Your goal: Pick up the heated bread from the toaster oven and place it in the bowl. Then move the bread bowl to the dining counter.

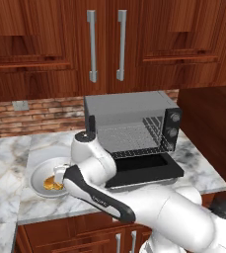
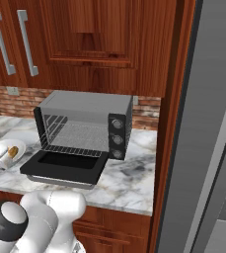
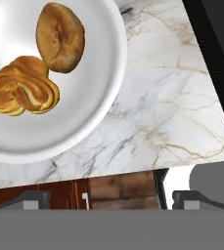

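The small flat golden-yellow croissant-like bread (image 3: 21,91) lies inside the wide shallow plain white bowl (image 3: 96,105), touching a rounder, darker brown bun (image 3: 60,36) that sits at its 1 o'clock in the hand view. Judgement: the placing step is complete and the bowl itself is the next thing to take.

In the hand view the bowl fills the upper left, so it lies toward 10 o'clock from the claw (image 3: 111,199); the nearest stretch of rim, at the bowl's 4 to 5 o'clock, is just above the finger tips. The bread's long axis runs roughly 9 to 3 o'clock in that view. In the left base view the bowl (image 1: 38,184) sits at 9 o'clock of the boxy grey metal toaster oven (image 1: 129,121), whose black door hangs open and whose wire rack is bare.

The claw stands spread wide, its two dark tips far apart near the bottom corners of the hand view. It holds nothing and touches nothing; it hangs above the white-grey marble table (image 3: 167,97), beside the bowl rather than over the bread.

Judgement: the coming move turns on bringing the tips to straddle the near rim.
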Motion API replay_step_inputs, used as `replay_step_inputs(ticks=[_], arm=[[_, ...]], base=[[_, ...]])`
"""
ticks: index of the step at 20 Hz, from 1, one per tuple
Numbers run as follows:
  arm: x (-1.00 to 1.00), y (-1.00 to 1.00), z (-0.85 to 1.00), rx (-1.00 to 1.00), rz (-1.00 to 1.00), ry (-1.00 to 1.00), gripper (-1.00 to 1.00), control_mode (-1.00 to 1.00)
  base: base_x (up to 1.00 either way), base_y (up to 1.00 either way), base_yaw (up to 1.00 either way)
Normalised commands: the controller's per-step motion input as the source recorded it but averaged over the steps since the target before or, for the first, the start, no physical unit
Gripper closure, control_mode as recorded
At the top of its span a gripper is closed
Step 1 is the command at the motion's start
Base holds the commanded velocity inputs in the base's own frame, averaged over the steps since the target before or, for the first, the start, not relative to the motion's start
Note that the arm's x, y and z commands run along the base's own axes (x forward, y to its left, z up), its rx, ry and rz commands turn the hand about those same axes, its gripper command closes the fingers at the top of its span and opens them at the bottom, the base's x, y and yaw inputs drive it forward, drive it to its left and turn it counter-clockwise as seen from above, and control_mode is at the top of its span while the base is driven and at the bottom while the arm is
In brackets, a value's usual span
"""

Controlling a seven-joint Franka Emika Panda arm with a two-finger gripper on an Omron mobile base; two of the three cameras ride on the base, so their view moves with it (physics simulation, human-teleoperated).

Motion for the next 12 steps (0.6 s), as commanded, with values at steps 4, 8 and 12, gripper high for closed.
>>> replay_step_inputs(ticks=[4, 8, 12], arm=[[0.00, -0.11, -0.10, 0.00, -0.07, 0.02, -1.00, -1.00], [0.19, -0.01, -0.26, 0.00, -0.07, 0.00, -1.00, -1.00], [0.34, 0.00, -0.03, 0.00, -0.10, -0.01, -1.00, -1.00]], base=[[0.00, 0.00, 0.00], [0.00, 0.00, 0.00], [0.00, 0.00, 0.00]])
